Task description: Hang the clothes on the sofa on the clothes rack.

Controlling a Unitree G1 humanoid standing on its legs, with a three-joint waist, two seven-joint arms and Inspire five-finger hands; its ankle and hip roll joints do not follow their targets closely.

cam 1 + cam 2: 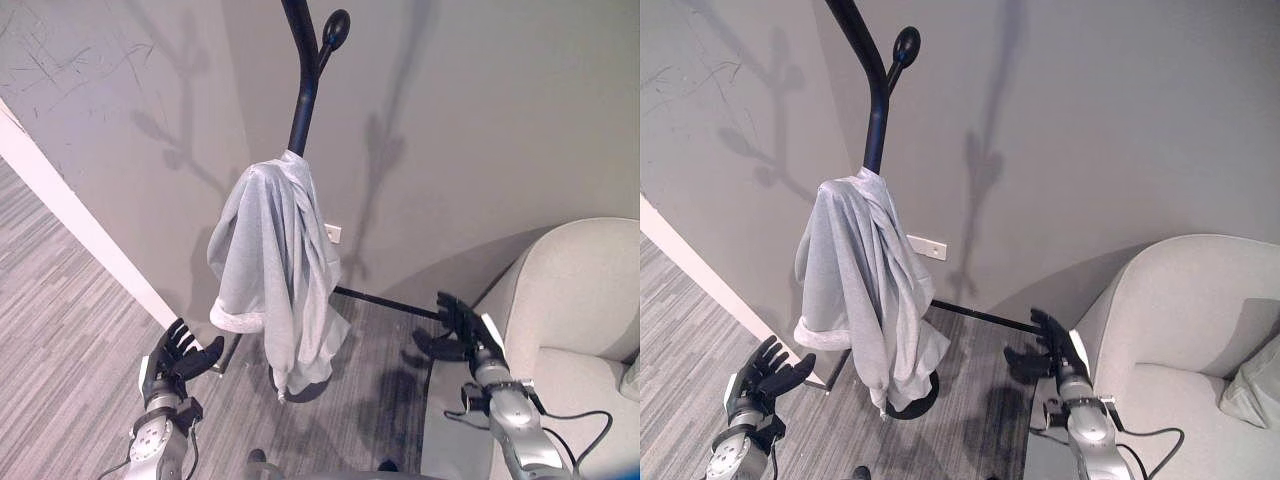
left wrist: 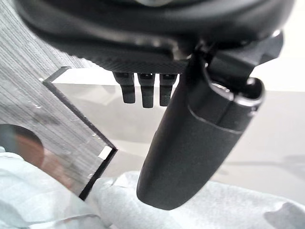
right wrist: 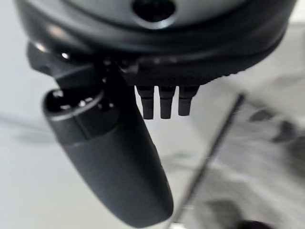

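Now grey garment [image 1: 275,270] draped on rack [image 1: 303,90] — between left hand [image 1: 178,355], right hand [image 1: 462,325], both empty.

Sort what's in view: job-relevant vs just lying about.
Job:
- grey sweatshirt, draped on the rack
- black clothes rack
- grey sofa, source of the clothes
- left hand and right hand, both open and holding nothing

Lying about:
- cushion on the sofa
- white wall socket
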